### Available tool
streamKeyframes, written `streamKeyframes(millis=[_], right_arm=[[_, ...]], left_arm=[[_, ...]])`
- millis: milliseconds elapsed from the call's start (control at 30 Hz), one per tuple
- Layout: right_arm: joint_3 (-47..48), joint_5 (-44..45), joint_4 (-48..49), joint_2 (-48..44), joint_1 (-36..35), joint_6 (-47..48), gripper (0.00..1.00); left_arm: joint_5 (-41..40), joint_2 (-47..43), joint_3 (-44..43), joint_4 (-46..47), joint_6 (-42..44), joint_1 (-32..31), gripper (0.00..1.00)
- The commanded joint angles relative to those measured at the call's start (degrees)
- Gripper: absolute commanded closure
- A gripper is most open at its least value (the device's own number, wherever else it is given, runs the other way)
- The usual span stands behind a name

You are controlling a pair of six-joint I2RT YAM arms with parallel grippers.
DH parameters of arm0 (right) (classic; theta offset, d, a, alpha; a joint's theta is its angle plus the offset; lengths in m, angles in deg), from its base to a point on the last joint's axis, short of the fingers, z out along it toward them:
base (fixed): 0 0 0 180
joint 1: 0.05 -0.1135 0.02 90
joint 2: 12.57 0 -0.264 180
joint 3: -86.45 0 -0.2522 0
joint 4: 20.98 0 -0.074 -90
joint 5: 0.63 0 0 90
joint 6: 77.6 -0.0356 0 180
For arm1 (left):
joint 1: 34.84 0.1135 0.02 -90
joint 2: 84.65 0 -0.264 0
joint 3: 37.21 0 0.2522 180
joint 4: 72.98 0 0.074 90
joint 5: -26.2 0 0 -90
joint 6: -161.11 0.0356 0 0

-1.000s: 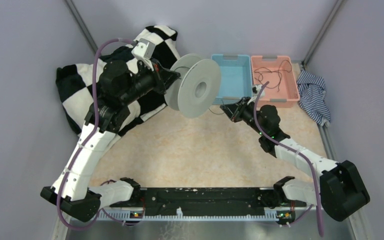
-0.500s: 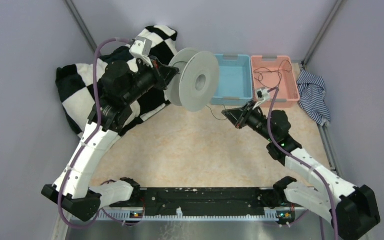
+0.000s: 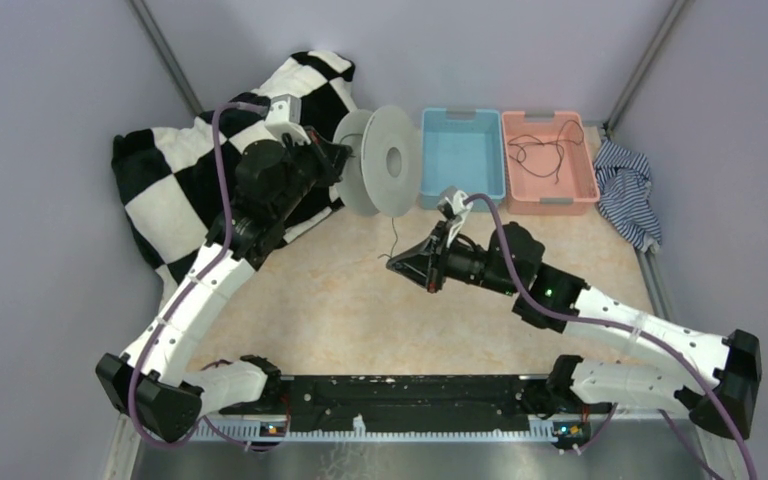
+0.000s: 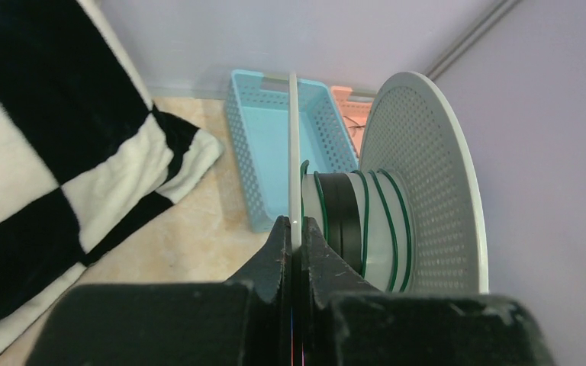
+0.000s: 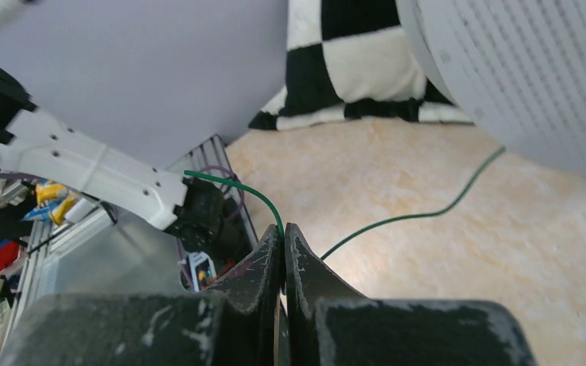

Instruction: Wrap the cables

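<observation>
A pale grey round spool (image 3: pixel 385 165) is held up on edge above the table's far middle. My left gripper (image 3: pixel 345 160) is shut on the rim of its near flange (image 4: pixel 294 152); the pinch shows in the left wrist view (image 4: pixel 296 232). Thin green turns of cable (image 4: pixel 366 221) lie around the hub. My right gripper (image 3: pixel 400 265) is shut on the end of a thin dark green cable (image 3: pixel 393 235) that runs up to the spool. In the right wrist view the gripper (image 5: pixel 282 232) pinches the cable (image 5: pixel 412 216), which trails over the table under the spool (image 5: pixel 534 76).
A blue bin (image 3: pixel 462 190) and a pink bin (image 3: pixel 550 200) stand at the back; more thin dark cables (image 3: pixel 540 150) lie in the pink one. A black-and-white checkered blanket (image 3: pixel 170 190) lies at the left, a striped cloth (image 3: pixel 625 190) at the right wall.
My right gripper has moved left and toward me from beside the bins to mid-table, drawing the cable with it. My left arm has lowered the spool a little and turned it.
</observation>
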Motion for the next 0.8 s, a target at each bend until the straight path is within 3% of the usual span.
streamKeyframes(millis=[0,400,767], right_arm=[[10.39,0.47,2.91,3.88,-2.68,3.52,1.0],[36.15,-0.28,2.52,22.19,-1.01,8.8,1.0],[40.42,2.38,7.12,29.37,4.13,4.05,1.0]], left_arm=[[-4.99,-3.11,2.4,9.44,0.94,0.08,1.0],[-4.34,-7.25,3.8,5.75,11.11,-0.69,1.0],[5.1,-8.87,5.65,3.21,14.53,-0.73,1.0]])
